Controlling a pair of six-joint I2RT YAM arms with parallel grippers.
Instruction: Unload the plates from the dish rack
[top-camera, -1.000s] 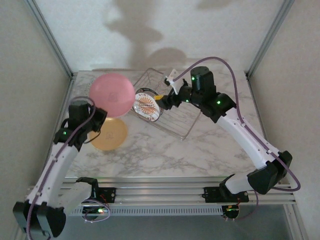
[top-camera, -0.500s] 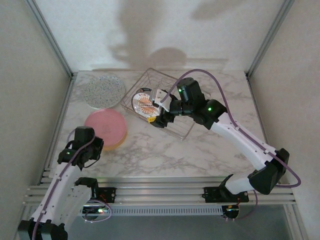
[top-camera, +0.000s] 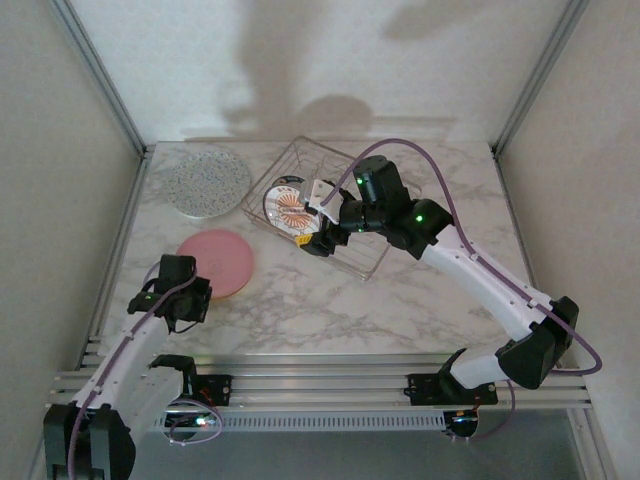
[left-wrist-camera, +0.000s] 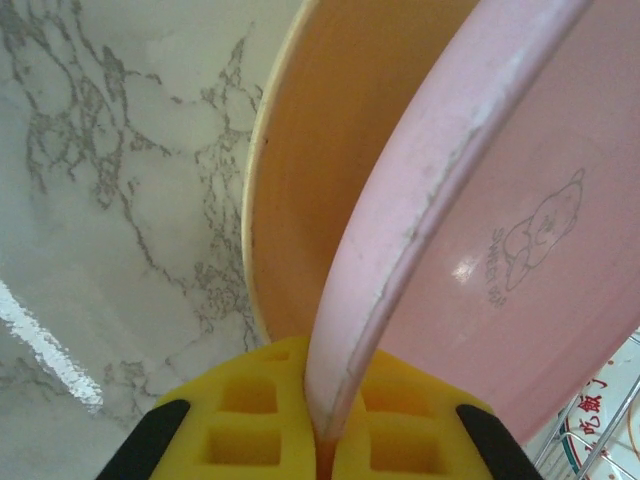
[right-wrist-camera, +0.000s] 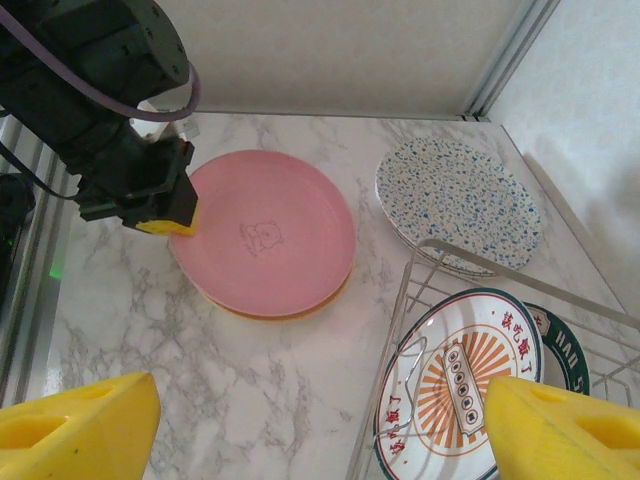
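Taking twelve o'clock as the far wall, seen from the arms' bases: the left gripper (top-camera: 195, 293) is clamped tight on the near rim of the pink plate (top-camera: 215, 260). That plate lies at about ten o'clock on the marble table (top-camera: 330, 300), on top of the orange plate (left-wrist-camera: 300, 150) (only a sliver of orange peeks out around it). Farther back, at eleven o'clock, sit the speckled plates (top-camera: 205, 182). The dish rack (top-camera: 352, 255) is at twelve, and the white plate (top-camera: 290, 208) with its orange emblem stands tilted in the rack's left end. The right gripper (top-camera: 318, 220) hangs over the rack at three o'clock of that plate, jaws spread wide, gripping nothing.
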